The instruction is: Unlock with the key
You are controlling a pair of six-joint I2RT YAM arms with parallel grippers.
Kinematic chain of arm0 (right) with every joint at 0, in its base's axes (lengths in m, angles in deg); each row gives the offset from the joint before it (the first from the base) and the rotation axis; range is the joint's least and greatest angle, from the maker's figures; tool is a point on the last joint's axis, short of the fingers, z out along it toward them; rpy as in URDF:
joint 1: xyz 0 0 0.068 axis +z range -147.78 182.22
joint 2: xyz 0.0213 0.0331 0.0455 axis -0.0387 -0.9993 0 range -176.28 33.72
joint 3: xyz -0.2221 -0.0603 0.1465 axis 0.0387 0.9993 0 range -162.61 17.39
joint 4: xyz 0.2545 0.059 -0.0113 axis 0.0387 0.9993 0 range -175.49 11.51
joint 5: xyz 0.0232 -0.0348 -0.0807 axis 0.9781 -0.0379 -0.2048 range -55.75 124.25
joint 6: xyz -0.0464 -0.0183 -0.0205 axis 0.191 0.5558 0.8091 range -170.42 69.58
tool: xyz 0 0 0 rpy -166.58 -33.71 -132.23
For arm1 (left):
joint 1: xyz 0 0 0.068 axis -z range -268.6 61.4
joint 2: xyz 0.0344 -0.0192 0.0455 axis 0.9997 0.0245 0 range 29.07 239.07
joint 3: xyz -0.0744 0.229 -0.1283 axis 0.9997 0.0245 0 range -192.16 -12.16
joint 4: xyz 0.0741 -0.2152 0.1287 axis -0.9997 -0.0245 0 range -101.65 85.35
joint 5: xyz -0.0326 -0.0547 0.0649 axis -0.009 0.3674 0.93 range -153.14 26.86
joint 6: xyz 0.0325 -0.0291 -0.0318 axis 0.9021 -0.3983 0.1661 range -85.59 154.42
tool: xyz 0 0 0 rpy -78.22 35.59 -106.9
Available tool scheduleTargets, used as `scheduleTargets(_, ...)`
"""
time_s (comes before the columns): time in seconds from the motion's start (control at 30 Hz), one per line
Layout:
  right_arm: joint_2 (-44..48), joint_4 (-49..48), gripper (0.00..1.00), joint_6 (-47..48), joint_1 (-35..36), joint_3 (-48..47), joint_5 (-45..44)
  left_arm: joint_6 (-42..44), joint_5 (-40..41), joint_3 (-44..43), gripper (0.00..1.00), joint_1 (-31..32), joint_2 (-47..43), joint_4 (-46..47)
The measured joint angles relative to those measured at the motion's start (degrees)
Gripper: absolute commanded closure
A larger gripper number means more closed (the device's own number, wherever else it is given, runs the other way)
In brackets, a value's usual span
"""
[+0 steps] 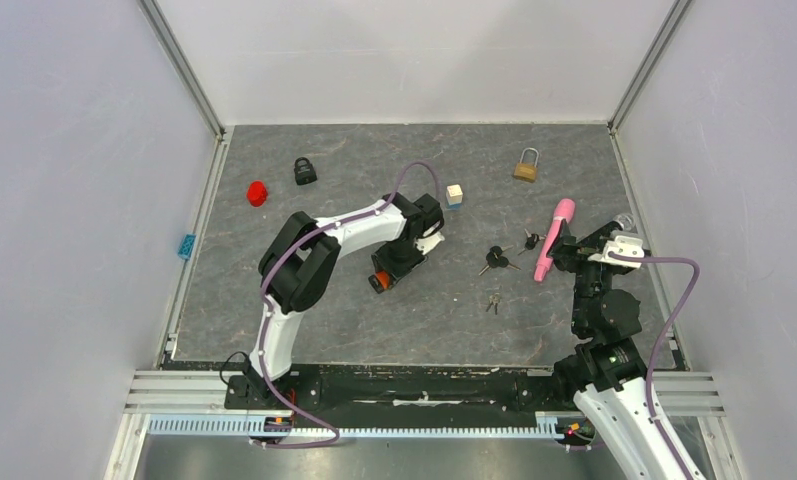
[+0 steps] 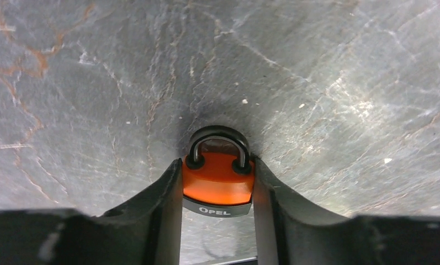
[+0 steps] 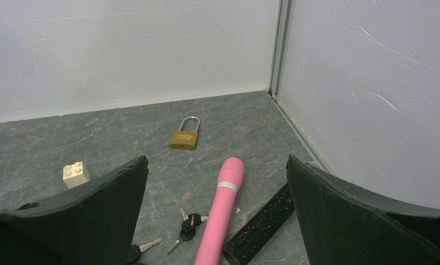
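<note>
Padlock [image 2: 217, 185], glossy orange with a curved steel shackle, is clamped between the 2 black fingers [image 2: 151, 221] of your left end effector [image 2: 217, 164] down at the desk [image 1: 374, 320], a grey, veined, slate-like slab. Your right end effector [image 3: 216, 159] gapes wide near black-headed keys [image 1: 496, 258] and a smooth pink cylinder [image 3: 220, 215]; plain white walls [image 1: 414, 60] enclose it all

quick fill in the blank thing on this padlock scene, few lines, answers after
The left hand is shut on the orange padlock, whose label reads ___.
The right hand is ___ and holds nothing.
The brass padlock lies toward the far ___ corner of the table.
The black keys lie loose, in ___ hand.
Missing: OPEL; open; right; neither
</note>
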Motion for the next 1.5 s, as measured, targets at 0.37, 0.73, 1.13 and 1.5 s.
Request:
scheduleTargets(0.37,0.7,0.0,0.02,0.0,0.1,0.0,0.0,-22.2,0.4,8.5,0.79,-6.4,-6.8,6.5)
scheduleTargets(0.73,1.0,0.0,0.02,0.0,0.5,0.0,-0.2,-40.2,-10.5,21.3,0.84,-21.8,-20.7,20.1)
scheduleTargets(1.13,1.0,0.3,0.02,0.0,0.5,0.0,-0.2,-43.1,-15.0,22.6,0.86,-23.4,-21.1,22.6)
scheduleTargets(1.5,1.0,0.5,0.02,0.0,0.7,0.0,-0.2,-39.2,-1.9,17.1,0.98,-19.6,-21.2,14.9)
